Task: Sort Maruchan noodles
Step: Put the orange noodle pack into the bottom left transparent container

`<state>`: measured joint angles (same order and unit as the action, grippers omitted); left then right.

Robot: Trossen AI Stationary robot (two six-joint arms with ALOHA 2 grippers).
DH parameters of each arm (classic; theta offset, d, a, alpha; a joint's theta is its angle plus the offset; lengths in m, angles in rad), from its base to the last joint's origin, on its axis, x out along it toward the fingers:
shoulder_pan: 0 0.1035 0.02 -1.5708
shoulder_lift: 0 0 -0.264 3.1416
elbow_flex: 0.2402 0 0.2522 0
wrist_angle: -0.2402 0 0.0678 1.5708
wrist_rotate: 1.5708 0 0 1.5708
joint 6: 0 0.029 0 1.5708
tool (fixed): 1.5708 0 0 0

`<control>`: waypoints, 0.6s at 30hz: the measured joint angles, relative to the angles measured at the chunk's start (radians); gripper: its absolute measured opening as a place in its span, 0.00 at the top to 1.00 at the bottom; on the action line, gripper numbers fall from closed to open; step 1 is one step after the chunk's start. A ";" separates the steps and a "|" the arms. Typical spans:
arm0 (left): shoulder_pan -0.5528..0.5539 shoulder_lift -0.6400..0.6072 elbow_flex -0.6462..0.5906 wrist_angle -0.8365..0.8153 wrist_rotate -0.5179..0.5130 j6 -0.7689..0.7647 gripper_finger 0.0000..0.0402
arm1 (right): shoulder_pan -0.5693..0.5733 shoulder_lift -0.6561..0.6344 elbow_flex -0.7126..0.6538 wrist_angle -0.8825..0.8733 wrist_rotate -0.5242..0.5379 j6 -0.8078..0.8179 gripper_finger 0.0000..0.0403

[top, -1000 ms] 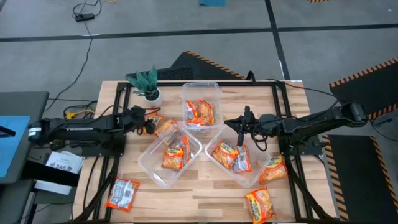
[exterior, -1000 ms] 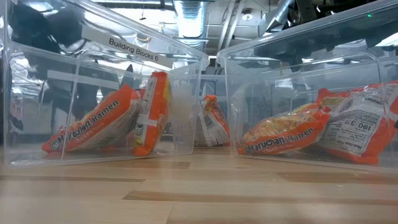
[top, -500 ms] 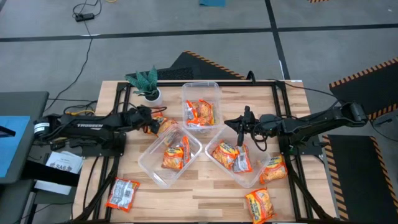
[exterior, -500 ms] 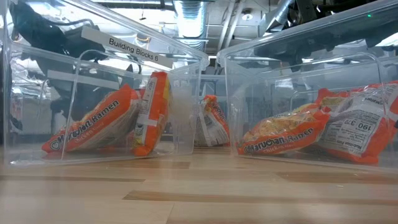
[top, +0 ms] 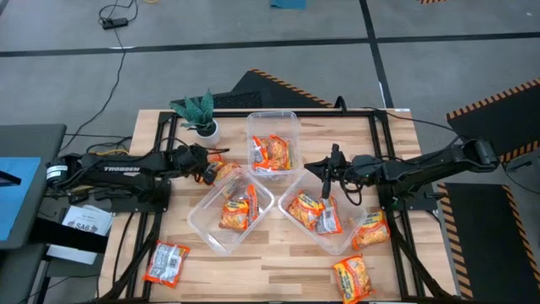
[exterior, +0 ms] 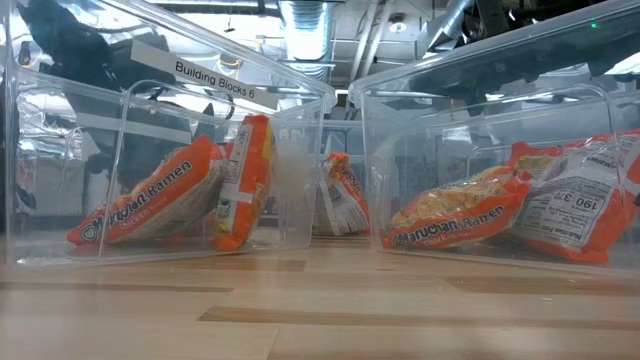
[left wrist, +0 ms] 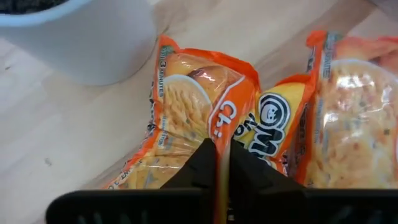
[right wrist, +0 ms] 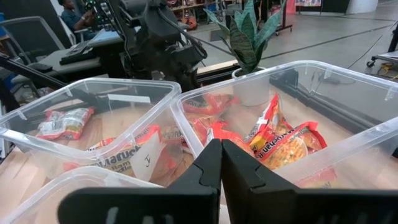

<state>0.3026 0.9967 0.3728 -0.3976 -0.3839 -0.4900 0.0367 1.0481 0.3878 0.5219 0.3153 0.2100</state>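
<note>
Noodles are in small flat packs, orange with yellow print. A pack looks light and a bit slippery, because the wrap is shiny. The block inside is dry and would crack if squeezed hard. I think the best place to take hold is the thin edge of the wrap, or across the flat middle with a soft pinch.

The left claw (top: 205,168) is down by the plant (top: 199,112), at the far left of the surface (top: 278,257). Its fingers are pinched shut on the edge of a pack (left wrist: 199,118). A second pack (left wrist: 348,112) lies just beside it, touching.

The right claw (top: 327,179) hangs over the right tub (top: 291,221). Its fingers are shut and hold nothing.

Three clear tubs sit in the middle of the surface. The far tub (top: 272,118) has packs in it, and so do the left tub (top: 202,226) and the right one. More packs lie loose: one at the near left corner (top: 166,263), one by the right tub (top: 371,230), and one at the near edge (top: 351,277).

The surface is pale wood in a black frame. The floor (top: 253,67) around it is grey, with a cable (top: 118,17) and striped mats (top: 494,97). Far off in the room a person sits at a desk (right wrist: 71,15).
</note>
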 joint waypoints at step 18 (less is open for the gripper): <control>-0.322 -0.293 0.062 -0.032 -0.444 -0.003 1.00 | 0.000 0.000 0.000 -0.017 0.000 0.000 0.92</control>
<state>-0.0195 0.7033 0.4349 -0.4298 -0.8283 -0.4929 0.0368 1.0481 0.3874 0.5049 0.3153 0.2100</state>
